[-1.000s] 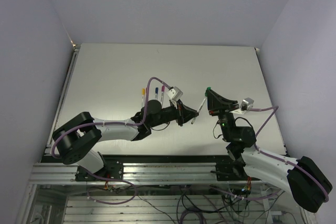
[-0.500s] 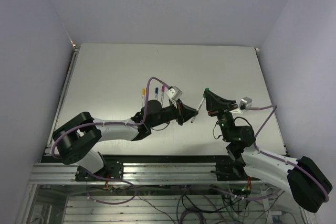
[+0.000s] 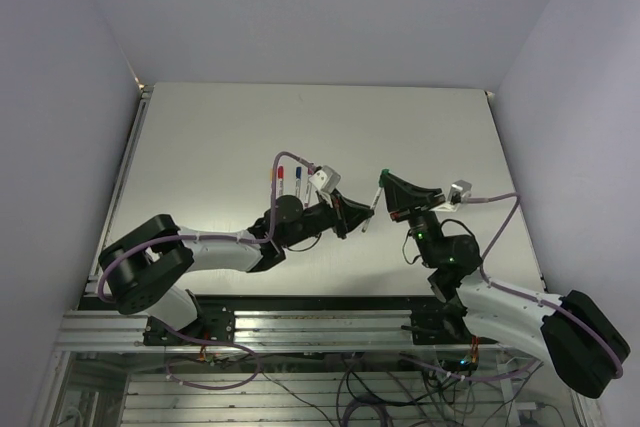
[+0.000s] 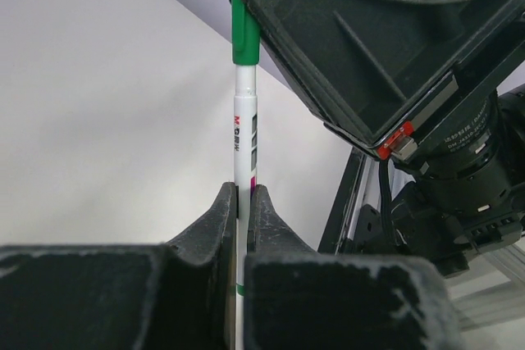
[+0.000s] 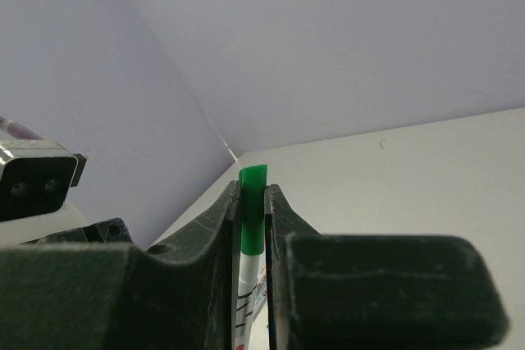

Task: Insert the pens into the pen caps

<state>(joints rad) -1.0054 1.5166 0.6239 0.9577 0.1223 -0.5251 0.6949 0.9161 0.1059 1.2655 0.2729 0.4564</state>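
Left claw (image 4: 243,202) clenched on the white barrel of a pen (image 4: 244,137), grasping it low, well below the green cap (image 4: 244,14). Right claw (image 5: 253,202) clenched on that green cap, pads flat on its two sides. Pen and cap held in the air above the tabletop (image 3: 400,127), between the two arms. The barrel's top end meets the green cap's mouth and looks already entered; whether it is fully seated cannot be told.

Step in hand, by my read: pressing pen and cap together. To do it well: keep the barrel in line with the green cap, push straight along the axis, no sideways load, both grips firm so nothing slips or tilts.

Four other pens (image 3: 287,177) lie on the tabletop, well left of the green cap.
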